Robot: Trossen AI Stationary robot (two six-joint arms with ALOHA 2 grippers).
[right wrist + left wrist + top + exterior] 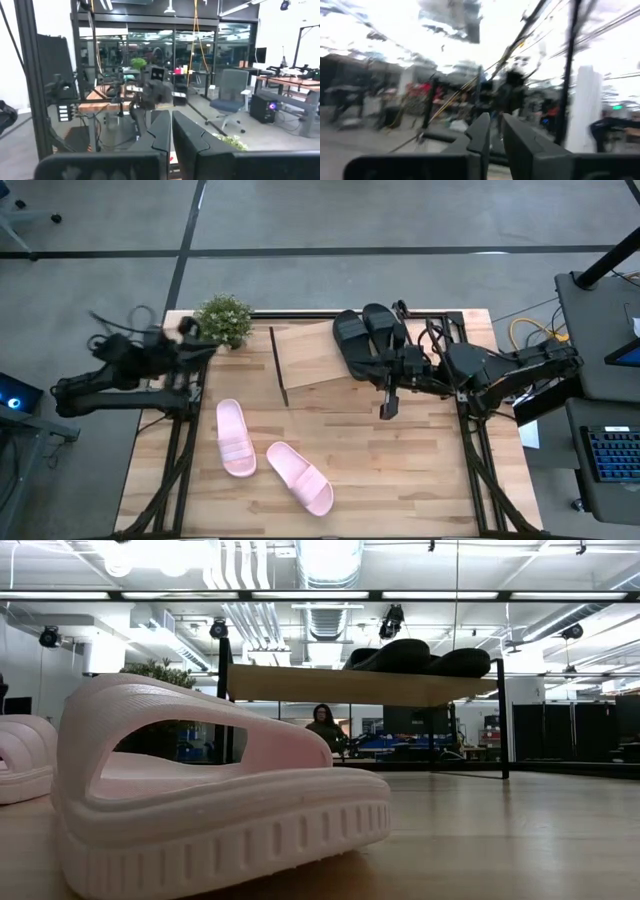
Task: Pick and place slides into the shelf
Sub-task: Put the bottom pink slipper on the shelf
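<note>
Two black slides (pixel 365 338) lie side by side on the right part of the slanted wooden shelf (pixel 310 360); the low view shows them on top of the shelf (pixel 420 655). Two pale pink slides (pixel 236 438) (pixel 300 478) rest sole down on the tabletop nearer the front, one filling the low view (pixel 220 800). My right gripper (pixel 171 131) is shut and empty, raised over the shelf's right end beside the black slides (pixel 385 370). My left gripper (pixel 495 140) hangs drawn back at the table's far left (pixel 205 348), fingers together, holding nothing.
A small potted plant (pixel 223 318) stands at the table's far left corner, right beside my left gripper. Bare tabletop (pixel 400 470) lies right of the pink slides. The shelf's left half (pixel 300 350) holds nothing. A person (pixel 325 728) sits in the room behind.
</note>
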